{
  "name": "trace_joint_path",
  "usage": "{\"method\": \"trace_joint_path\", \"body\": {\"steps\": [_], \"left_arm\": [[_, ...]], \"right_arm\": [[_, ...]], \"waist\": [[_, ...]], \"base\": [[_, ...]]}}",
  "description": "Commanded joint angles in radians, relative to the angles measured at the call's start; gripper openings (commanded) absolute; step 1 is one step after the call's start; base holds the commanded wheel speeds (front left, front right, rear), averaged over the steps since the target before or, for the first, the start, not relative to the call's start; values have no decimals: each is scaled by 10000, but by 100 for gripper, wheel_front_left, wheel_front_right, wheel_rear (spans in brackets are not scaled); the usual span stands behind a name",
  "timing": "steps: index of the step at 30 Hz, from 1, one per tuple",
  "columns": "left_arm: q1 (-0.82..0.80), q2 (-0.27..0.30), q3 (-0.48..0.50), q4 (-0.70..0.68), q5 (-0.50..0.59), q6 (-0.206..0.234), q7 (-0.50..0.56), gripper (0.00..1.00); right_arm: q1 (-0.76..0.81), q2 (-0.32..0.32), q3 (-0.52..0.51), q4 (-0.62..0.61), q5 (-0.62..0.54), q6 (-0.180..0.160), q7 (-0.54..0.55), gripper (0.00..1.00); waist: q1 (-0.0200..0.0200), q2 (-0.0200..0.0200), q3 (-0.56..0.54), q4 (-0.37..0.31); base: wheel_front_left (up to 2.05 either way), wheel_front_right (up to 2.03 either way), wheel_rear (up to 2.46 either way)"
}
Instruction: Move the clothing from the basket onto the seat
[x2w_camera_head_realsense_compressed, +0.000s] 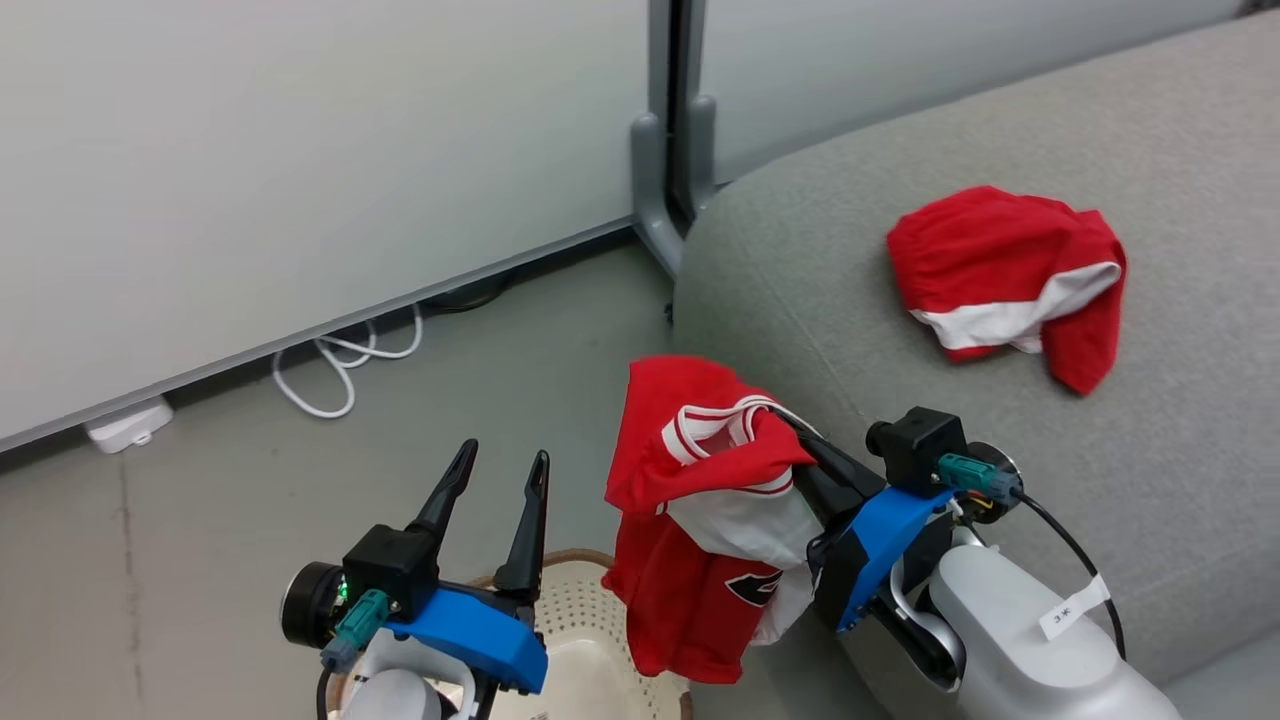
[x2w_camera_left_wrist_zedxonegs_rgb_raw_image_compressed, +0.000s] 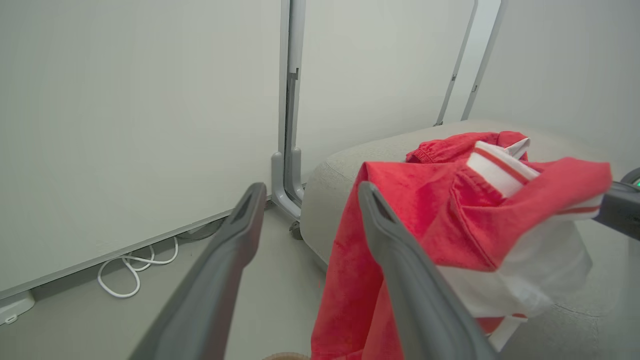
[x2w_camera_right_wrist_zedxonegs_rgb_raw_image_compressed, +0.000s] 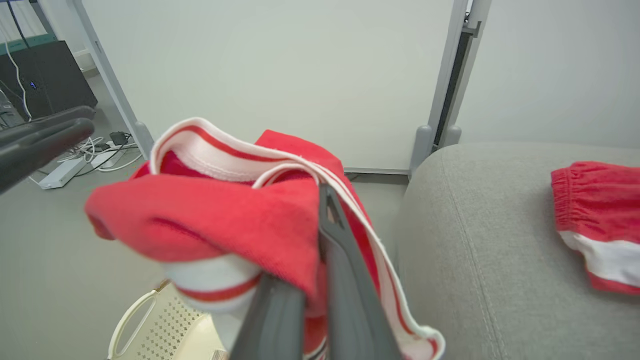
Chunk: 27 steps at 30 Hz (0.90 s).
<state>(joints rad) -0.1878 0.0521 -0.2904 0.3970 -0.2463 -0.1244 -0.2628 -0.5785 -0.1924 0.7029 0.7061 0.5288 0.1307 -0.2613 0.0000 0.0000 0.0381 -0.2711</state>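
R gripper (x2w_camera_head_realsense_compressed: 805, 445) pinches the jersey (x2w_camera_head_realsense_compressed: 700, 500), hanging above basket (x2w_camera_head_realsense_compressed: 580, 620). L gripper (x2w_camera_head_realsense_compressed: 503, 470) is spread, empty. The shorts (x2w_camera_head_realsense_compressed: 1000, 270) lie on seat (x2w_camera_head_realsense_compressed: 1150, 450).

On the head camera my left gripper (x2w_camera_head_realsense_compressed: 505, 450) and the hanging jersey (x2w_camera_head_realsense_compressed: 690, 470) cover much of the basket (x2w_camera_head_realsense_compressed: 585, 640), and the bottom edge cuts off the rest. The right gripper (x2w_camera_head_realsense_compressed: 788, 418) has its tips buried in the jersey's collar. A white fold hides part of the black emblem (x2w_camera_head_realsense_compressed: 752, 587). I can't read the forearm tag (x2w_camera_head_realsense_compressed: 1075, 607). On the right wrist camera the shorts (x2w_camera_right_wrist_zedxonegs_rgb_raw_image_compressed: 597, 220) run off the right edge.
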Motion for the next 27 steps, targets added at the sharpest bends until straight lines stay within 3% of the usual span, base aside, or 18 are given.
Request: {"method": "trace_joint_path", "body": {"steps": [1, 16, 27], "left_arm": [[-135, 0, 17, 29, 45, -66, -27, 100], [-201, -4, 231, 243, 215, -58, -29, 100], [-66, -9, 179, 233, 214, -63, -29, 100]], "right_arm": [[143, -42, -53, -94, -93, 1, -56, 0], [423, -13, -338, -443, -123, 1, -56, 0], [600, -52, -394, -507, -183, 1, -56, 0]], "waist": [[0, 0, 175, -375], [0, 0, 454, -1706], [0, 0, 377, -2036]], "base": [[0, 0, 0], [0, 0, 0], [0, 0, 0]]}}
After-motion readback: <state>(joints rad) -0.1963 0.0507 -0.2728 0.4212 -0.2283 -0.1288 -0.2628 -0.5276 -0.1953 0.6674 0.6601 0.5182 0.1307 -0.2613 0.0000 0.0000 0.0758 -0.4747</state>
